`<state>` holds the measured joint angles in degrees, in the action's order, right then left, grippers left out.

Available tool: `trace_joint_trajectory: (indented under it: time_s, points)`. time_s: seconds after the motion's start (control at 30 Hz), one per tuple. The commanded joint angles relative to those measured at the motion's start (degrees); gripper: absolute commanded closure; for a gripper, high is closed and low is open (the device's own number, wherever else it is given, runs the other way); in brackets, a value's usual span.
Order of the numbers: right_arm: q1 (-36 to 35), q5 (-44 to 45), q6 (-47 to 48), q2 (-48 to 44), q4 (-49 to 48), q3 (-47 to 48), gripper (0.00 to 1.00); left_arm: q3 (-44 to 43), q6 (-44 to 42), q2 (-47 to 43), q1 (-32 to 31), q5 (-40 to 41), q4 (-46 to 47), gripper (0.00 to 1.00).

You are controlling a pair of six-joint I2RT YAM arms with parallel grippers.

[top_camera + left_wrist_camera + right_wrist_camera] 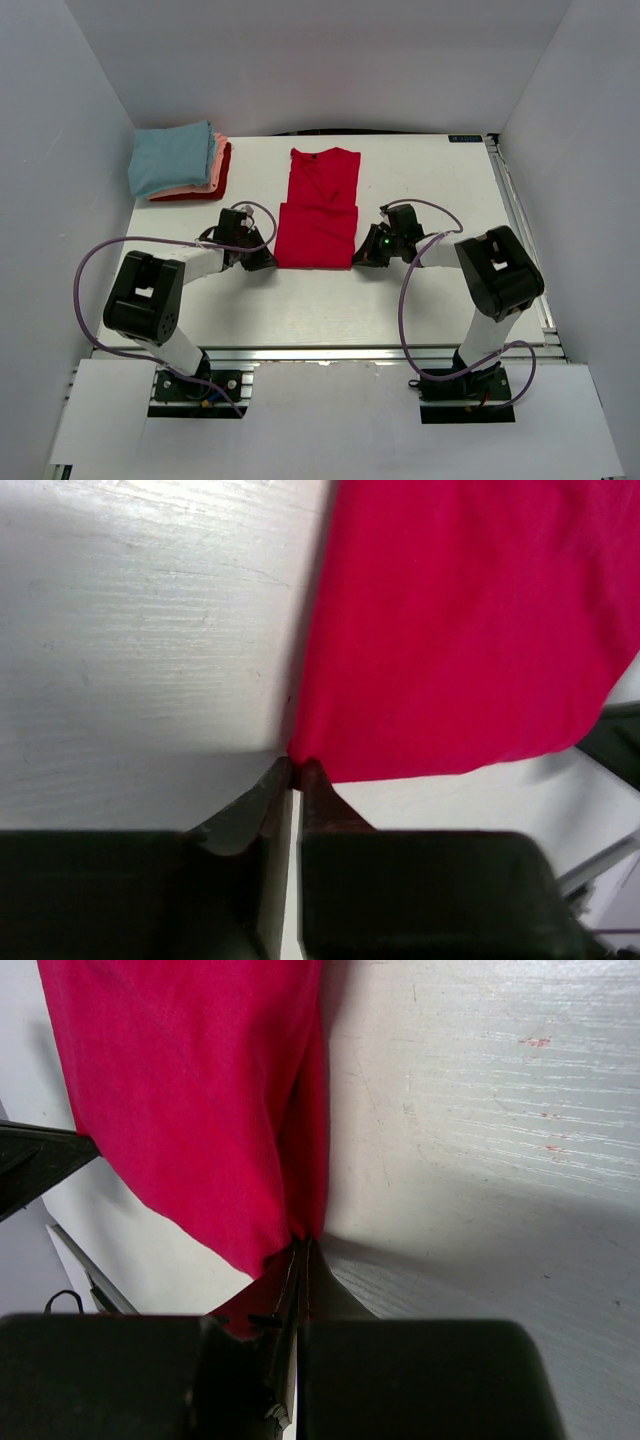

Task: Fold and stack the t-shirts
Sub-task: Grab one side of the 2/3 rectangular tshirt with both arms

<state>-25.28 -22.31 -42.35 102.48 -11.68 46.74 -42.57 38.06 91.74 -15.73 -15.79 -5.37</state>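
Two black robot arms, the left arm [200, 262] and the right arm [495, 270], reach inward over a white painted tabletop [420, 180] to the near corners of a bright red short-sleeved cloth t-shirt [318, 215]. It lies flat at the middle of the tabletop as a long narrow strip. Its collar points away from the arms and its sleeves are out of sight. The near half looks doubled, with a straight step across the middle.

The left jaws are drawn almost together, pinching the shirt's near-left corner. Only a thin slit shows between the dark fingertips [265, 795], and the cloth [460, 620] between them is hard to make out. The right jaws are shut tight on the near-right corner, and the red fabric [318, 215] runs straight down into the seam between the fingers [335, 1300]. Blurred black jaw housings fill the lower part of both wrist views and hide whatever lies beneath them. A dark shape at the edge of each wrist view is too cut off to name.

The cloth looks smooth and matte, with soft creases. The tabletop [480, 1110] shows fine brushed grain and a few small marks.

At the far left corner sits a stack of folded cloth rectangles [180, 160], well apart from the shirt. It has light blue on top, a salmon-pink layer [190, 188] beneath and a dark red edge [225, 165] lowest.
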Motion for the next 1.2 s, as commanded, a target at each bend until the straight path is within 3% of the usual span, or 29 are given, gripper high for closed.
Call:
trace_joint_trajectory:
  time_s: [0.0,0.03,0.5,0.8,0.93,0.97,1.03,1.17]
  points:
    - [-0.4,-0.1,-0.5,0.6,-1.7,1.3,1.00,0.1,-0.7,-0.1,-0.5,0.6,0.0,0.87]
    - [-0.4,-0.3,-0.5,0.6,-1.7,1.2,1.00,0.0,-0.9,-0.1,-0.6,1.1,-0.3,1.00]
    - [-0.1,3.0,-2.8,-6.9,-3.2,-10.8,1.00,0.1,-4.9,-1.3,-3.3,4.3,-4.1,1.00]
    - [0.5,9.5,-6.6,-13.3,-0.9,-16.6,1.00,-0.3,-4.7,-0.2,-5.8,4.1,-3.5,1.00]
    - [0.5,12.9,-7.8,-16.5,0.7,-17.8,0.67,-0.6,-4.8,0.3,-7.1,4.5,-4.0,1.00]
    - [0.5,12.9,-7.5,-17.3,0.2,-18.4,0.53,-0.4,-4.8,0.3,-7.3,4.5,-4.0,1.00]
    - [0.5,14.0,-5.6,-20.6,1.8,-18.1,0.40,0.2,-4.7,-0.3,-7.9,4.8,-4.3,1.00]
    - [0.6,13.3,0.1,-25.3,6.2,-16.0,0.31,2.3,-3.9,-3.1,-9.3,5.0,-4.4,1.00]
